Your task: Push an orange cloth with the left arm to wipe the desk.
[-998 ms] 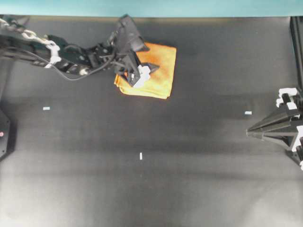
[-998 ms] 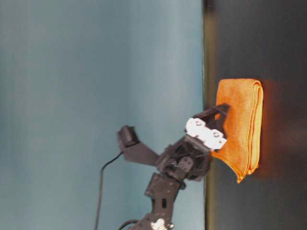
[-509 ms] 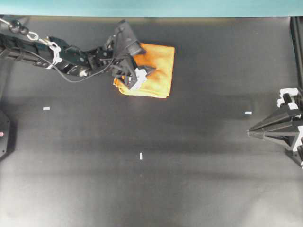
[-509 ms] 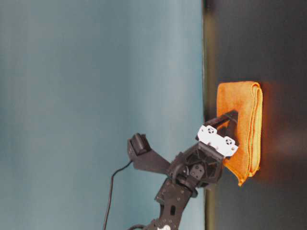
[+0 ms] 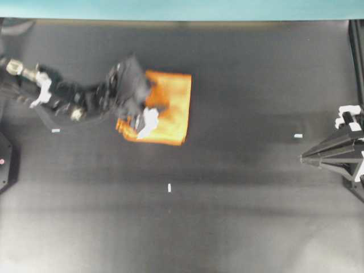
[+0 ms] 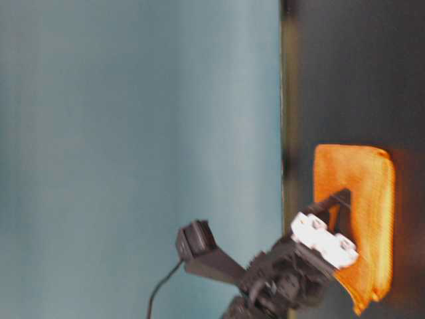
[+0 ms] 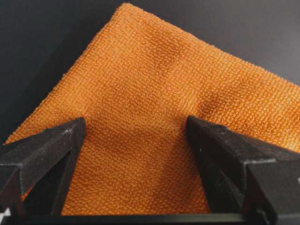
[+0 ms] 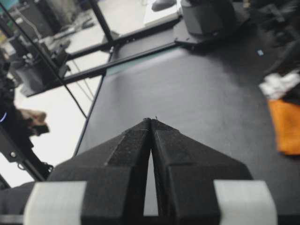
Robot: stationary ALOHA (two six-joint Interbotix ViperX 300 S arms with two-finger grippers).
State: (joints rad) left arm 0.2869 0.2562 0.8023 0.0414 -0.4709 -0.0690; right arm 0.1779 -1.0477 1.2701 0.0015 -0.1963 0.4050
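The orange cloth (image 5: 169, 105) lies flat on the black desk (image 5: 239, 216), left of centre at the back. My left gripper (image 5: 143, 118) is on its left part, blurred by motion. In the left wrist view the two black fingers (image 7: 49, 152) stand wide apart, tips pressed down on the cloth (image 7: 154, 98), with nothing held between them; the left gripper (image 7: 136, 121) is open. The table-level view shows the gripper (image 6: 335, 216) bearing down on the cloth (image 6: 365, 206). My right gripper (image 5: 304, 160) rests shut at the right edge, its tip (image 8: 151, 121) pointing towards the cloth (image 8: 286, 126).
A teal border strip (image 5: 182, 8) runs along the desk's far edge. Small white tape marks (image 5: 169, 187) dot the surface, one at the left (image 5: 56, 130) and one at the right (image 5: 298, 135). A black frame stands at the right edge (image 5: 357, 51).
The left arm and the cloth under it have slid left and towards the desk's near side. The cloth keeps about the same folded shape. The right arm has not moved.
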